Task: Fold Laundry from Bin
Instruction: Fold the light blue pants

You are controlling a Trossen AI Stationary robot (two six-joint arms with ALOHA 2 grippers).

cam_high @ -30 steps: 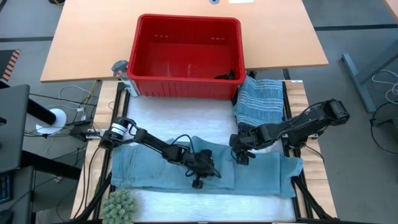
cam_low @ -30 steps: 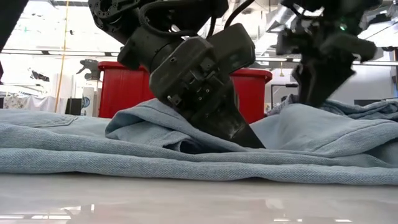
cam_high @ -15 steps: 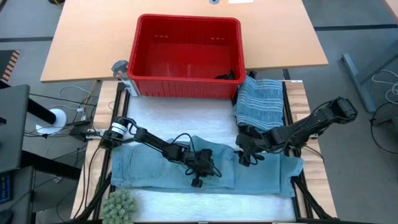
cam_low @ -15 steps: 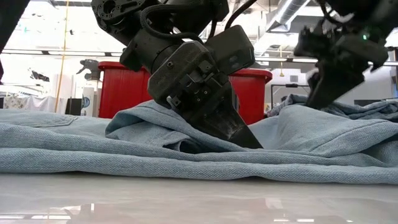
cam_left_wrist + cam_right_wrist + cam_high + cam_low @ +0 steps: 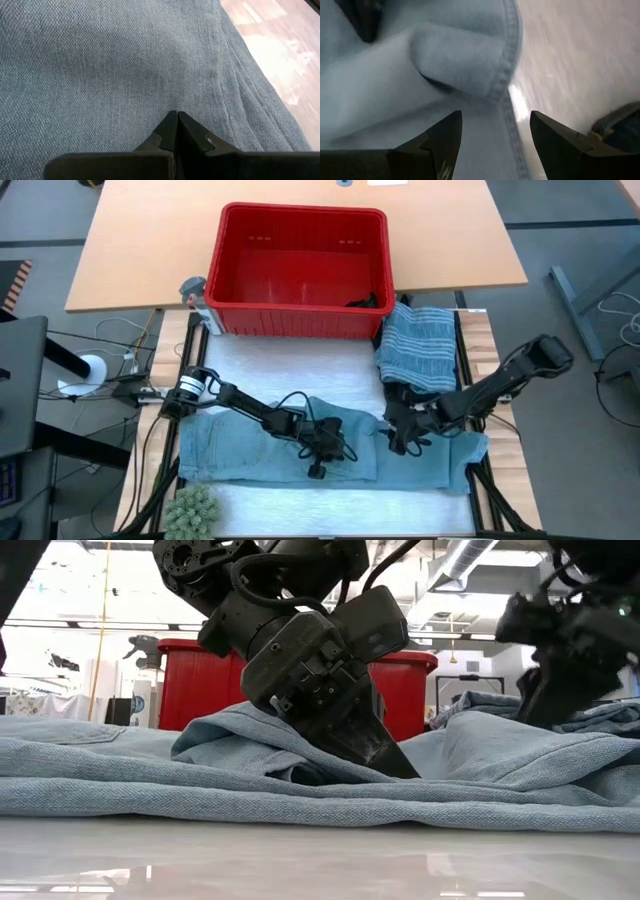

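Observation:
A light blue denim garment (image 5: 240, 450) lies spread across the near part of the table, bunched into a ridge (image 5: 240, 725) at its middle. My left gripper (image 5: 320, 465) is shut, with its tips down on this garment. My right gripper (image 5: 398, 445) is open over the garment's hemmed edge (image 5: 507, 75), to the right of the left gripper. A folded grey-blue striped garment (image 5: 418, 345) lies at the far right. The red bin (image 5: 300, 270) stands at the far side with a dark garment (image 5: 368, 300) in its right near corner. My left gripper presses its shut fingertips (image 5: 176, 120) on the light blue garment's middle (image 5: 170, 100). It comes slanting down from the far left (image 5: 395, 765). The cloth lies on the table and rises in a fold behind the fingers. Whether my right gripper touches the cloth, I cannot tell.
A green plant (image 5: 190, 510) stands at the near left corner. A small grey object (image 5: 195, 292) sits beside the bin's left near corner. Bare white tabletop (image 5: 290, 370) lies between the bin and the light blue garment.
My right gripper has moved toward the table's right and near edges, along the light blue garment.

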